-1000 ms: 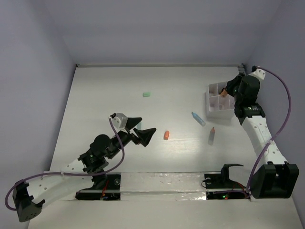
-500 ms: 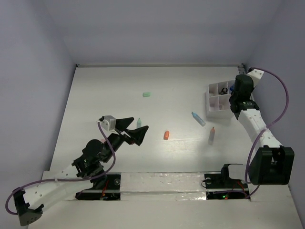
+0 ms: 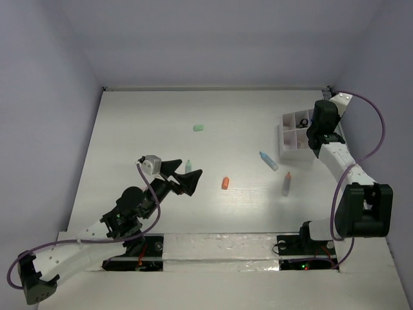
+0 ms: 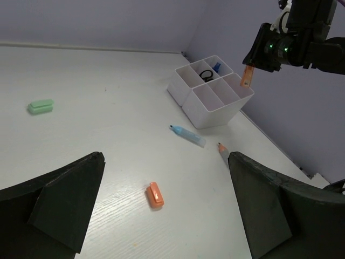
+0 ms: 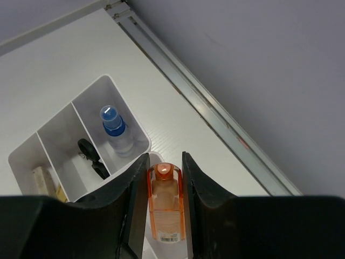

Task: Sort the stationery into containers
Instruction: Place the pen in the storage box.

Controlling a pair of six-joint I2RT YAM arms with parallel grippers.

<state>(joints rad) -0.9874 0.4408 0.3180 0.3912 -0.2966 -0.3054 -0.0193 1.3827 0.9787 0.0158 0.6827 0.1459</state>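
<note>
Right wrist view: orange pen (image 5: 164,202) clamped between right gripper (image 5: 164,162) fingers, held above white tray (image 4: 213,113) — left gripper (image 4: 166,157) spread wide, nothing grasped.

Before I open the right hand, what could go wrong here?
The orange marker in the right hand hangs by the outer wall of the tray; released here, it may hit the rim and fall outside. The open left hand hovers close to the mint pen and could knock it if lowered.
</note>
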